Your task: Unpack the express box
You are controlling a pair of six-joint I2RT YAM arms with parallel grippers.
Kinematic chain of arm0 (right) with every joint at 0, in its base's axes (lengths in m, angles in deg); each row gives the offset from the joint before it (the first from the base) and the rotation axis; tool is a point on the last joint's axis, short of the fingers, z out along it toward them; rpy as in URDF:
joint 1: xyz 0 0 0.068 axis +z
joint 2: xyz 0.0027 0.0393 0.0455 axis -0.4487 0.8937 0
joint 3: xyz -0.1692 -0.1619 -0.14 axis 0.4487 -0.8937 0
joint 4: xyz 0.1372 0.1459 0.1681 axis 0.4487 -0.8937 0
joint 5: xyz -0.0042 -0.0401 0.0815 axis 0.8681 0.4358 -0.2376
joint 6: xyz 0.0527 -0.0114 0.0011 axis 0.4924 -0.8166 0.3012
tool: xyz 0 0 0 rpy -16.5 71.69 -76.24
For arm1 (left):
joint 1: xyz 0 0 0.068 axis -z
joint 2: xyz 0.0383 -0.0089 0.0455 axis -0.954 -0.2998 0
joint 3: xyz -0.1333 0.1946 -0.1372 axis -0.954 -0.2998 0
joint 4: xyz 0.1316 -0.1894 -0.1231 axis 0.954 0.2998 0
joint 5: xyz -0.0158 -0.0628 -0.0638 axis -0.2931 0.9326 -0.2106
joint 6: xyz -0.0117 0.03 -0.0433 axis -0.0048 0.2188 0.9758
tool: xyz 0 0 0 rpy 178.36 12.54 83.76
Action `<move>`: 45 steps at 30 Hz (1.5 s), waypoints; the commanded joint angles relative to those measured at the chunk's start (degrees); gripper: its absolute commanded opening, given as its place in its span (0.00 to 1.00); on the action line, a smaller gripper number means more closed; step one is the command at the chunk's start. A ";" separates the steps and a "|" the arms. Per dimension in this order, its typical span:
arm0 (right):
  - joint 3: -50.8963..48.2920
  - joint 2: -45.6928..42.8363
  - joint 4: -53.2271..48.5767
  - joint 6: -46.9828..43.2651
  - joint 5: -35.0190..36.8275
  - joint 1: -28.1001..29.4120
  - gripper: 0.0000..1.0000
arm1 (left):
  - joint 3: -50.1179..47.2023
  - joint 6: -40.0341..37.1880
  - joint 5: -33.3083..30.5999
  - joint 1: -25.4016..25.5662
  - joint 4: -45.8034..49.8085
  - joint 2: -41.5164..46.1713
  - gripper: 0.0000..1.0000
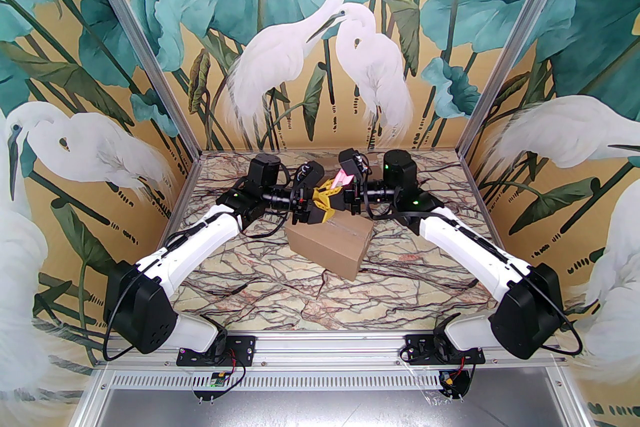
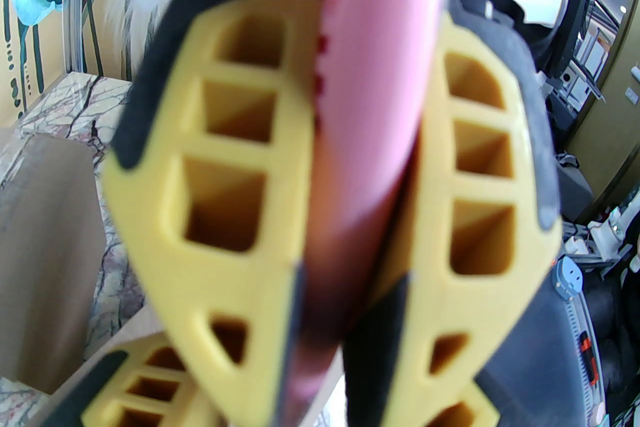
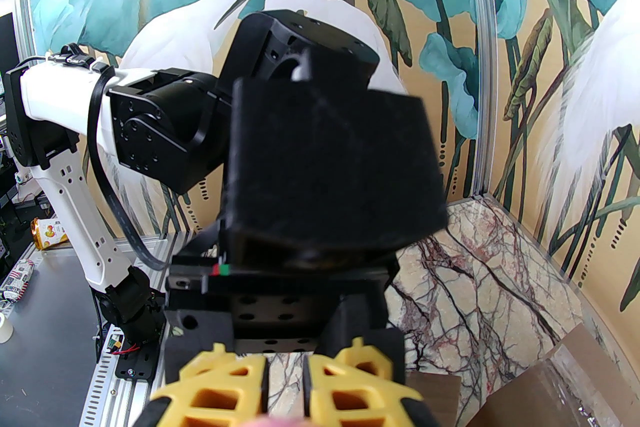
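The cardboard box (image 1: 330, 247) sits on the marble desk (image 1: 250, 285) between the two arms, its top flaps down. Just above its far edge, the right tool (image 3: 287, 357) is clamped on a pink packet (image 2: 380, 64). The left tool (image 2: 310, 372) is open, its fingers either side of the packet's lower end

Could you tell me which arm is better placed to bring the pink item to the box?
Right, probably: the right gripper is shut on the pink item near the box; the left gripper is open.
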 commanded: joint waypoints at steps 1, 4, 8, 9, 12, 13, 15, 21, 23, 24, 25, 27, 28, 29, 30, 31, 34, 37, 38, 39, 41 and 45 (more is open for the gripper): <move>1.40 0.62 1.40 -0.84 -1.72 -0.45 0.00 | 1.44 -2.29 2.02 0.42 1.25 -0.43 0.27; 1.16 0.39 0.88 -1.15 -2.09 -0.38 0.00 | 2.37 -3.99 2.85 0.45 3.80 -0.42 0.13; 1.21 0.12 -1.54 -1.93 -2.62 -0.61 0.19 | 3.93 -7.76 3.86 0.45 8.56 -0.61 0.00; 1.19 -0.09 -2.32 -2.24 -2.62 -0.79 0.24 | 4.20 -8.64 3.91 0.45 9.55 -0.58 0.00; 1.07 -0.97 -4.36 -2.98 -2.62 -1.42 0.32 | 5.32 -11.64 3.95 0.45 13.91 -0.83 0.00; 1.03 -1.36 -5.08 -3.23 -2.62 -1.66 0.35 | 5.80 -12.58 3.95 0.45 15.40 -1.00 0.00; 1.01 -2.04 -6.59 -3.79 -2.60 -1.95 0.38 | 6.46 -14.16 4.11 0.42 17.90 -1.38 0.00; 1.15 -2.68 -7.64 -3.31 -3.03 -2.23 0.39 | 7.79 -16.47 4.23 0.45 21.51 -2.52 0.00; 1.27 -2.52 -7.22 -2.40 -3.37 -2.24 0.37 | 8.05 -16.75 3.95 0.45 21.98 -2.61 0.00; 1.21 -2.44 -6.43 -1.65 -3.55 -2.25 0.36 | 8.17 -16.77 3.95 0.45 22.11 -2.73 0.00; 1.05 -2.28 -5.06 -0.38 -3.89 -2.30 0.35 | 8.33 -16.75 3.90 0.45 22.33 -2.85 0.00; 1.16 -1.70 -3.48 1.63 -4.98 -2.14 0.33 | 8.48 -16.84 3.86 0.53 22.56 -3.00 0.00; 1.44 -1.34 -3.58 1.90 -5.39 -2.14 0.33 | 8.60 -16.85 3.79 0.53 22.61 -2.96 0.00; 1.65 -0.92 -3.84 2.14 -5.63 -2.05 0.31 | 8.74 -16.87 3.78 0.62 22.56 -2.96 0.00; 1.79 -0.65 -3.86 2.36 -5.87 -2.05 0.29 | 8.86 -16.78 3.78 0.69 22.55 -3.05 0.00; 1.73 -0.38 -3.70 2.59 -6.09 -2.06 0.25 | 9.09 -16.70 3.74 0.78 22.68 -3.16 0.00; 1.75 0.03 -3.35 3.35 -6.31 -1.96 0.14 | 9.83 -17.24 3.49 0.89 23.96 -3.71 0.00; 1.82 0.24 -3.80 3.26 -6.43 -1.79 0.08 | 10.06 -17.44 3.42 0.89 24.26 -3.75 0.00; 1.81 0.29 -3.98 3.34 -6.43 -1.72 0.06 | 10.19 -17.47 3.34 0.89 24.15 -3.77 0.00; 1.84 0.42 -3.89 3.36 -6.57 -1.68 0.03 | 10.24 -17.35 3.25 0.97 24.13 -3.76 0.00; 1.73 0.59 -3.82 3.34 -6.32 -1.54 0.00 | 10.44 -17.12 2.75 0.97 23.92 -3.89 0.00; 0.47 -0.85 -4.10 1.19 -1.65 -2.02 0.00 | 8.35 -12.95 -2.46 0.89 18.62 -2.20 0.57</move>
